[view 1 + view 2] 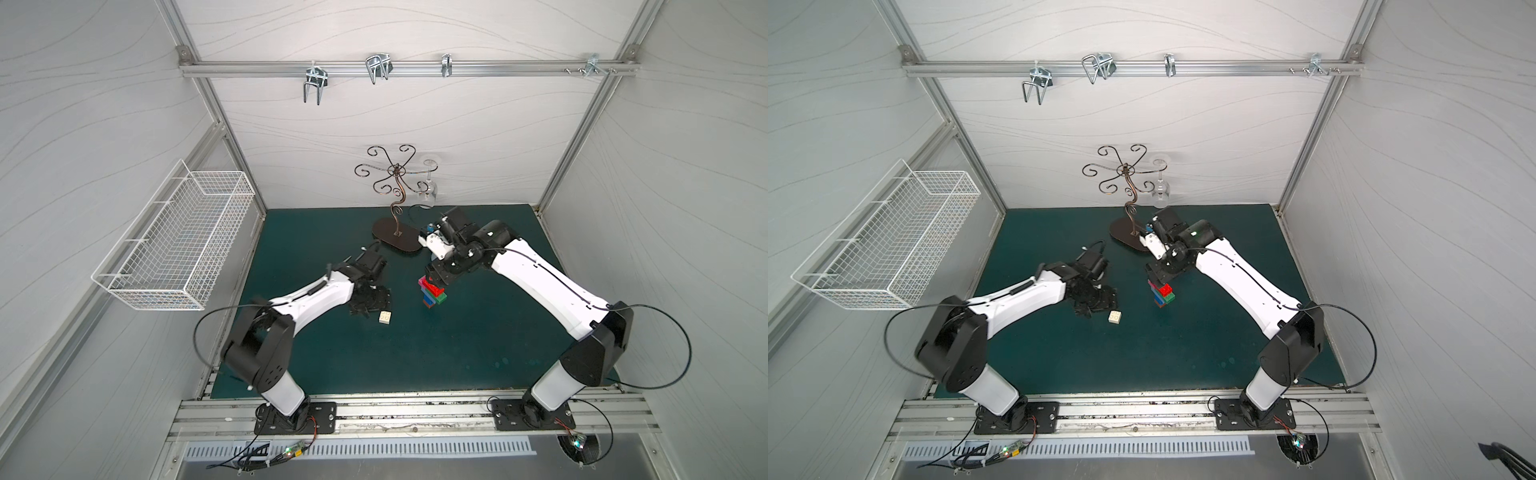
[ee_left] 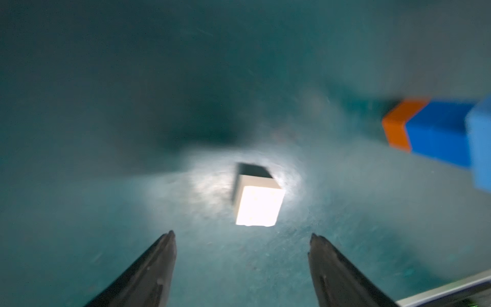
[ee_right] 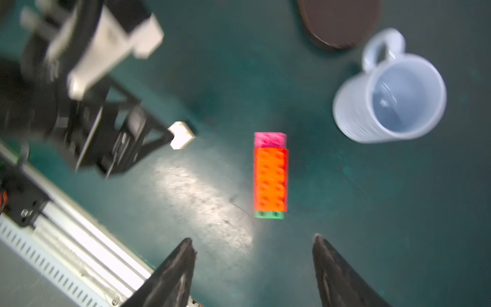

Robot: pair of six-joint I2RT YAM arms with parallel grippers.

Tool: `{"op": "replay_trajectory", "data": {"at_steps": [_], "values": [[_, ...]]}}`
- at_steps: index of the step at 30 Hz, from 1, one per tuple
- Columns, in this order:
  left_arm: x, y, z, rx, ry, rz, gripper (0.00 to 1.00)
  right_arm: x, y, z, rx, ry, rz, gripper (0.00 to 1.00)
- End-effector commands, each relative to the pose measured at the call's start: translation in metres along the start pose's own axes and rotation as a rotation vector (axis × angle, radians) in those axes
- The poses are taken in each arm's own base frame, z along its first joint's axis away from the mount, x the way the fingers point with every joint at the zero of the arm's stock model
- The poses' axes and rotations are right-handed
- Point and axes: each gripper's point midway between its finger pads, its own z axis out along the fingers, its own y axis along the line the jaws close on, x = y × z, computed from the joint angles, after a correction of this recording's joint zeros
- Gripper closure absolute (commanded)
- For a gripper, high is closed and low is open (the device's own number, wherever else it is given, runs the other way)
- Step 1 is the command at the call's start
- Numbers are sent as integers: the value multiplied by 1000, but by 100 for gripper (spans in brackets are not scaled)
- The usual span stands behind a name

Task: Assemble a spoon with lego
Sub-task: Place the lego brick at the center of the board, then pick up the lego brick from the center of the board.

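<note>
The spoon [image 1: 432, 293] appears to stand on its orange end near the middle of the green table [image 1: 478, 353], its stem rising through blue bricks to a light blue, green, red and pink head. In the blurred right wrist view the studded red top [image 3: 270, 175] shows with pink at one end and green at the other.

The right arm reaches in from its base at the front right, elbow high, forearm angled toward the centre and wrist bent downward, so that the right tool [image 3: 252, 239] hangs above the spoon's head. Its fingers stand apart with nothing between them, and the spoon lies ahead of their tips.

The left arm rises from the front left base, folds at the elbow and stretches toward the centre, its wrist turned down at the table. The left tool [image 2: 241, 234] is spread wide and grips nothing. The white brick [image 2: 256, 204] sits studs up on the table just beyond its fingertips, apart from the spoon.

A light blue cup [image 3: 390, 98] with a handle is near the spoon, its mouth toward the wrist camera and its pale floor in sight. A white wire basket [image 1: 174, 245] hangs on the left wall. A wine glass [image 1: 430, 183] hangs upside down from the scrolled metal stand [image 1: 395, 195] at the back.
</note>
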Motion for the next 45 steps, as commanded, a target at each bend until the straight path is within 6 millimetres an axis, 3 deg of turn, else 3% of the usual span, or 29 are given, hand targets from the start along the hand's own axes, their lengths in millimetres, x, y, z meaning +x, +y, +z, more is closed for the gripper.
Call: {"op": "replay_trajectory", "data": {"at_steps": [1, 8, 14, 19, 32, 45], "values": [[-8, 36, -14, 33, -37, -83, 12, -2, 29, 19, 3, 52, -158, 28], [-9, 96, -19, 124, -68, -317, 11, 1, 94, 95, -103, 134, -354, 34], [-8, 109, -17, 147, -104, -386, 11, 9, 115, 141, -195, 167, -395, 38], [-5, 108, -11, 163, -91, -394, 11, 15, 109, 171, -155, 210, -413, 42], [-4, 110, -14, 155, -104, -390, 11, 14, 102, 200, -152, 244, -434, 54], [-5, 111, -11, 144, -91, -382, 11, 22, 95, 216, -138, 303, -446, 56]]}}
